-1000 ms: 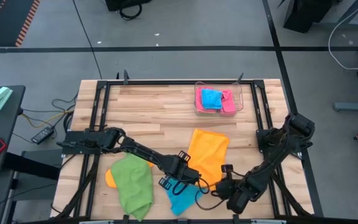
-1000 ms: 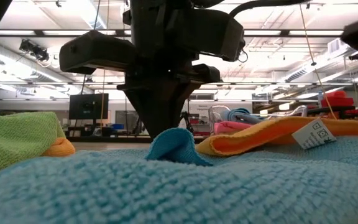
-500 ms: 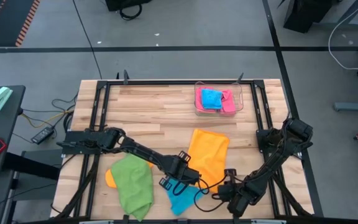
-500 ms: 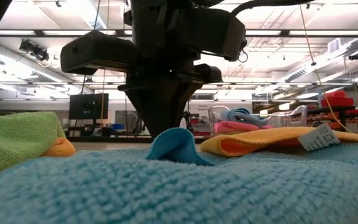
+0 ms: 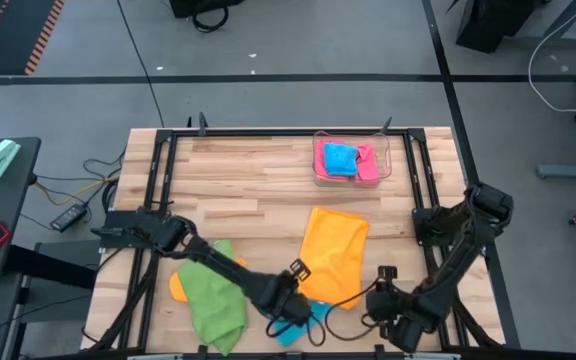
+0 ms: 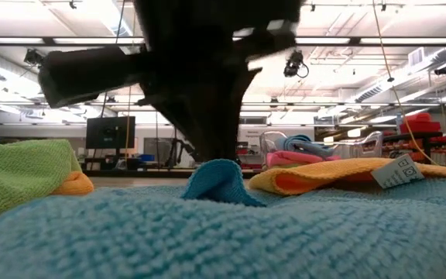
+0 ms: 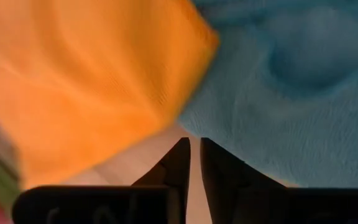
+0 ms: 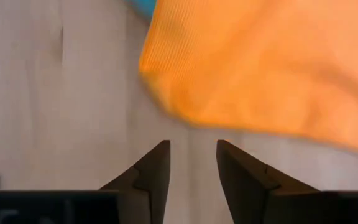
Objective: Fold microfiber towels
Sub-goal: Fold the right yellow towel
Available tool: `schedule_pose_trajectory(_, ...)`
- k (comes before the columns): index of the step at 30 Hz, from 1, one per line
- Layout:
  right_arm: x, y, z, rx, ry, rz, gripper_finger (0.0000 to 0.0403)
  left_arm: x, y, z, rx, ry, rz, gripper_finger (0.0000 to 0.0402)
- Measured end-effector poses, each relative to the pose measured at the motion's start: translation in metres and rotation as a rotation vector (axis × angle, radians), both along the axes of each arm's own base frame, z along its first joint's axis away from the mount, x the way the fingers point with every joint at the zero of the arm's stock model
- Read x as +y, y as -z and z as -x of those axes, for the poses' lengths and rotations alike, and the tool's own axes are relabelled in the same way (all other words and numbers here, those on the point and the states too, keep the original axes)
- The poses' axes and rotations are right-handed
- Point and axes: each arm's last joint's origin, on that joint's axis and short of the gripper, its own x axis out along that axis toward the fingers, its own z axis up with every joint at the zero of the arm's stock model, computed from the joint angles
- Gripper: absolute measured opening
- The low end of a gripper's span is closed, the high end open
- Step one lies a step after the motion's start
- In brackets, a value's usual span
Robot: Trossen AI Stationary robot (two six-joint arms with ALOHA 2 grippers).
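While overhead hides it, right gripper [image 8: 191, 163] stands parted, empty.

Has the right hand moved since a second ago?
Yes. In the high view the right hand has backed off from the orange towel's near edge toward the table's right front corner, and now holds nothing.

Robotics lab, open-plan.
Grey floor [image 5: 268, 40] w/ cables, ceiling strip lights [image 6: 45, 40], monitor [image 6: 110, 132], wood counter [image 5: 248, 170] on black frame.
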Motion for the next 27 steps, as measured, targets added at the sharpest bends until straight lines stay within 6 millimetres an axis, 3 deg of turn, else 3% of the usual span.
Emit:
schedule_pose_trajectory(3, 0.003, -0.001, 0.004, -0.087, 0.007, 0.041, 0.014, -0.013, -0.002, 0.001, -0.075, 0.024, -0.015, 0.0066)
schedule_pose_trajectory(8, 0.001, 0.0, 0.004, -0.135, 0.067, 0.037, 0.014, -0.028, -0.004, 0.0, -0.149, 0.062, 0.023, 0.0133)
schedule_pose_trajectory(12, 0.002, 0.0, 0.003, -0.171, 0.096, 0.019, 0.014, -0.027, 0.004, 0.001, -0.13, 0.104, -0.001, 0.0187)
schedule_pose_trajectory(16, 0.004, 0.0, 0.002, -0.19, 0.109, -0.005, 0.0141, -0.024, 0.021, 0.004, -0.132, 0.145, -0.051, 0.0217)
schedule_pose_trajectory(20, 0.005, -0.001, 0.001, -0.217, 0.112, -0.007, 0.0141, -0.028, 0.029, 0.005, -0.243, 0.132, -0.157, 0.0218)
schedule_pose_trajectory(27, 0.005, -0.001, 0.0, -0.233, 0.111, 0.003, 0.0141, -0.039, 0.031, 0.009, -0.301, 0.098, -0.11, 0.0173)
